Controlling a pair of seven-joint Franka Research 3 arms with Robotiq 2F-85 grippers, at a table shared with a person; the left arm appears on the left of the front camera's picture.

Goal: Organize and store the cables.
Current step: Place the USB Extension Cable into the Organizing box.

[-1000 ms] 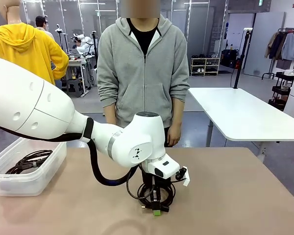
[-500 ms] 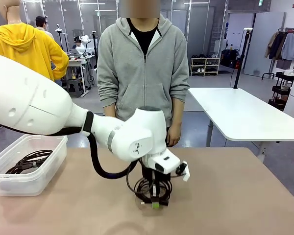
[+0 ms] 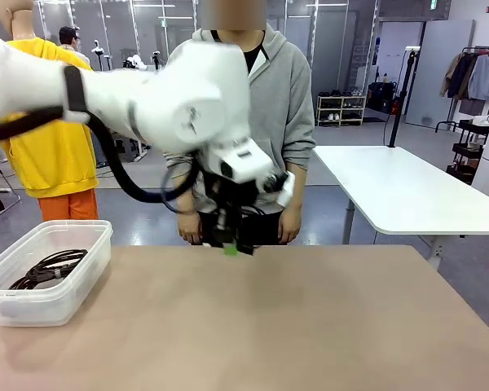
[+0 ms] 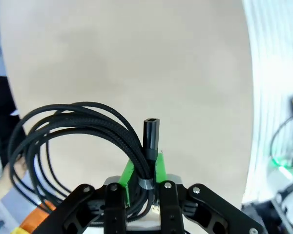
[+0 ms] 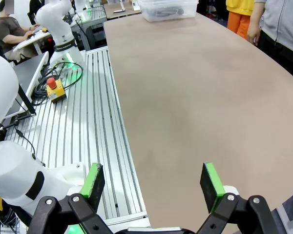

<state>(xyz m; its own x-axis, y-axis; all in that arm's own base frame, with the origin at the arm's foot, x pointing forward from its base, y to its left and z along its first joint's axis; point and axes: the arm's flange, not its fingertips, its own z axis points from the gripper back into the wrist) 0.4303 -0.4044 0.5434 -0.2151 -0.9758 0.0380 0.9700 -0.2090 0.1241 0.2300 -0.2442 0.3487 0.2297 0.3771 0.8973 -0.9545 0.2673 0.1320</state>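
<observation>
Above the table (image 3: 326,326), left fingers (image 4: 158,163) clamp a coiled cable (image 4: 63,131); right fingers (image 5: 212,185) stand spread, empty.

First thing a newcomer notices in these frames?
The left gripper, raised above the middle of the table, is shut on a coiled black cable, plug end pointing out. At the table's left edge a clear plastic bin already holds cables; the right gripper hangs open.

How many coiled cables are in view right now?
2 at least: one coiled cable clamped in the left gripper above the table; another cable in the clear bin, perhaps hiding more.
</observation>
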